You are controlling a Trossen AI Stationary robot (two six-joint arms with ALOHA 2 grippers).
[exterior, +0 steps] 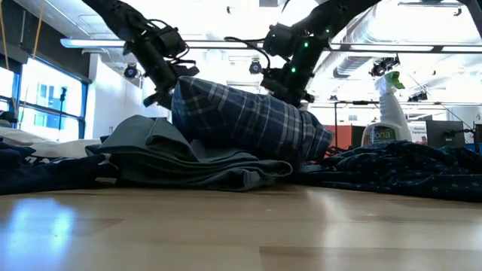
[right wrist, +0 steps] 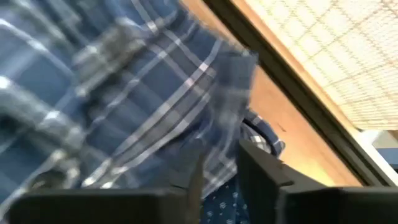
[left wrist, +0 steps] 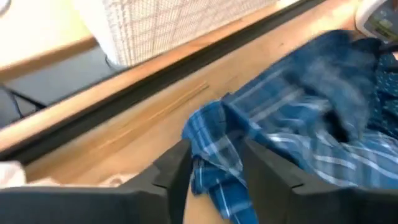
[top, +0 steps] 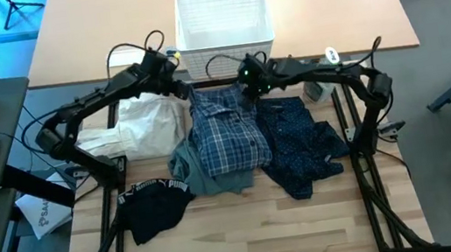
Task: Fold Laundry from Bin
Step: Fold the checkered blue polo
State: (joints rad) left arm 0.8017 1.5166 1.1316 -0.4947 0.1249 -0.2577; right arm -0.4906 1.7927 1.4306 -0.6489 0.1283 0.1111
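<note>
The blue-white plaid shirt (top: 227,135) lies heaped on the grey-green top (top: 206,177) in the middle of the table. The navy dotted shirt lies to its right, the white cloth (top: 146,124) to its left, and the black Puma piece (top: 153,207) at the near left. The white bin (top: 222,20) stands beyond the table's far edge. My left gripper (left wrist: 214,171) is open at the shirt's far left corner, my right gripper (right wrist: 217,168) open at its far right corner. Both point slanting down. My left gripper has the plaid shirt's far edge (left wrist: 211,155) lying between its open fingers, which come slanting down from the near side. Whether either finger touches the cloth I cannot tell. My right gripper touches nothing; a loose shirt corner (right wrist: 233,74) shows just ahead of its fingers.
A spray bottle (exterior: 388,113) stands at the far right behind the dotted shirt. A dark frame rail (left wrist: 155,81) runs between the table and the bin. Bare wood (top: 250,237) lies along the near side of the table.
</note>
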